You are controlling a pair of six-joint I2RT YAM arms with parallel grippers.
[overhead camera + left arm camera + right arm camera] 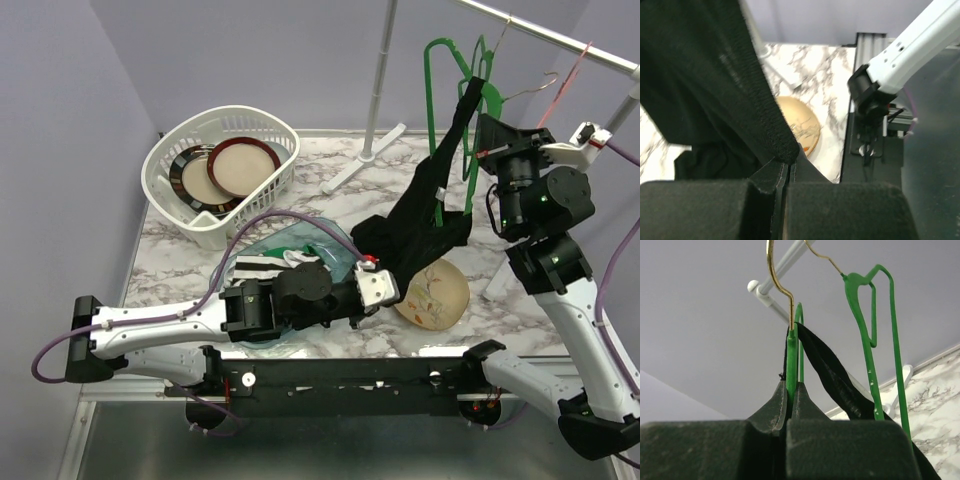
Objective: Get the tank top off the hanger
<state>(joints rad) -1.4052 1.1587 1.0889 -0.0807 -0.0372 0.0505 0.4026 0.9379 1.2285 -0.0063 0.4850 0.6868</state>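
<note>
Toward the upper right of the overhead view, one black tank top hangs by a strap from a green hanger. It stretches down and left to the middle of the frame, where its lower part bunches just above the table. Two arms are in view. The right hand has its fingers pressed together on that hanger just under its gold hook, and the strap drapes over the hanger right above the fingertips. The left hand is clamped on a hem of the tank top, low in the middle of the overhead view. A second hanger, also green, hangs just to the right in the right wrist view. Both hooks reach up toward the one white rail. At the upper left of the table sits one white basket holding two round plates. A third, tan plate lies on the table near the left hand. One clear teal bin with striped cloth in it lies just above the left arm in the frame
</note>
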